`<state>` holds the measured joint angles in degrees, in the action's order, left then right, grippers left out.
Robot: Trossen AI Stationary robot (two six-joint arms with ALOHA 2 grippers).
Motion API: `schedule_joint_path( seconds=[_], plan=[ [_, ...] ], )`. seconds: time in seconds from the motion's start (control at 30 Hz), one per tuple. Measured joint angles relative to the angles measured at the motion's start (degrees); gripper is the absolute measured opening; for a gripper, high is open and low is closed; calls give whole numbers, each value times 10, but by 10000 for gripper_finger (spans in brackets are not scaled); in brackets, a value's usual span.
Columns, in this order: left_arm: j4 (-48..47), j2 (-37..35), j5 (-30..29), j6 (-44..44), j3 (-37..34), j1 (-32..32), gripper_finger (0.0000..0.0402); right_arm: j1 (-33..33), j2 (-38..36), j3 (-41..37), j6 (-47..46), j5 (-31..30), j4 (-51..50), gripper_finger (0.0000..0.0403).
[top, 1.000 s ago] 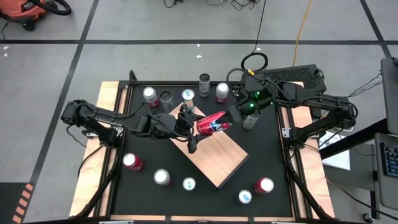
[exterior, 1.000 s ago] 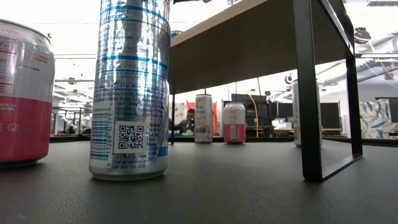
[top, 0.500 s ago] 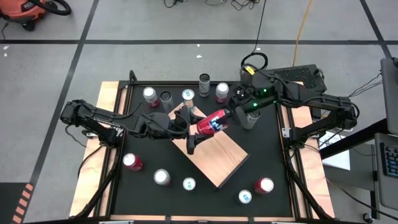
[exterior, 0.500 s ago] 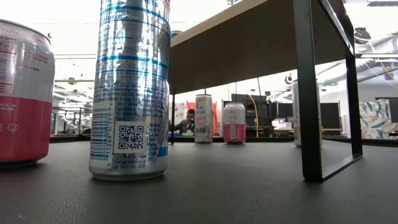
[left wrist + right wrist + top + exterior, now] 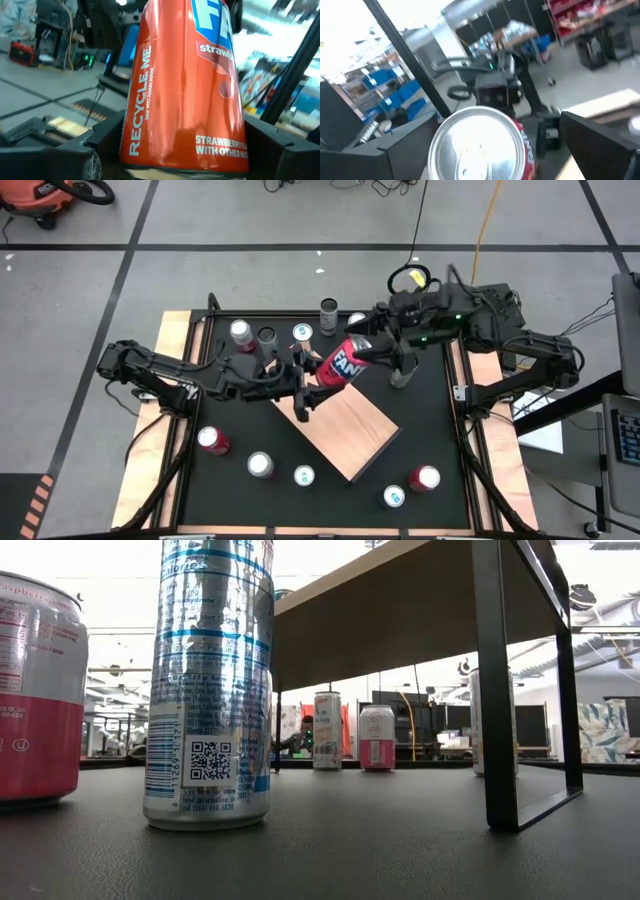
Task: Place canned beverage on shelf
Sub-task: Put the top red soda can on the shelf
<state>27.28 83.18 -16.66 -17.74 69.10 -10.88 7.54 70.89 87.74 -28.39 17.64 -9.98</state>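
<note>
A red cylindrical aluminium strawberry soda can (image 5: 343,364) is seen just above the centre of the high view, tilted, with its lower end gripped between the dark fingers of the left gripper (image 5: 312,372). In the left wrist view the red can (image 5: 185,85) fills the frame, clamped at its base by that claw. The right gripper (image 5: 378,348) sits at the can's silver top, slightly right of centre; its jaws are spread wide and released, and in the right wrist view the can lid (image 5: 477,145) is seen between the parted fingers without being pinched.

The shelf, a thick rectangular slab of pale natural wood (image 5: 345,430), lies diagonally at the middle of the black table (image 5: 440,430); its top is bare of cans. The can is held above the slab's upper-left corner and is judged not yet set down.

The hand-over appears complete. Righting the can, lowering it onto the slab and releasing it are judged to remain.
</note>
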Motion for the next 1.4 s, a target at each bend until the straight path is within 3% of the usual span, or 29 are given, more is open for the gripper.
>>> schedule_joint_path(
  seconds=[0.17,0.5,0.73,0.9,1.4],
  plan=[
    [51,0,-8,0,0,10,291,5,-13,0,10,-28,22,396],
    [127,-2,-1,-28,0,42,291,5,-5,-1,12,-27,31,396],
    [129,-1,0,-17,0,45,291,5,11,-1,22,-28,74,396],
    [142,12,-1,-14,0,45,291,5,34,-1,22,-26,109,396],
    [299,72,-21,21,0,44,291,5,47,-1,7,-6,128,393]
  ],
)
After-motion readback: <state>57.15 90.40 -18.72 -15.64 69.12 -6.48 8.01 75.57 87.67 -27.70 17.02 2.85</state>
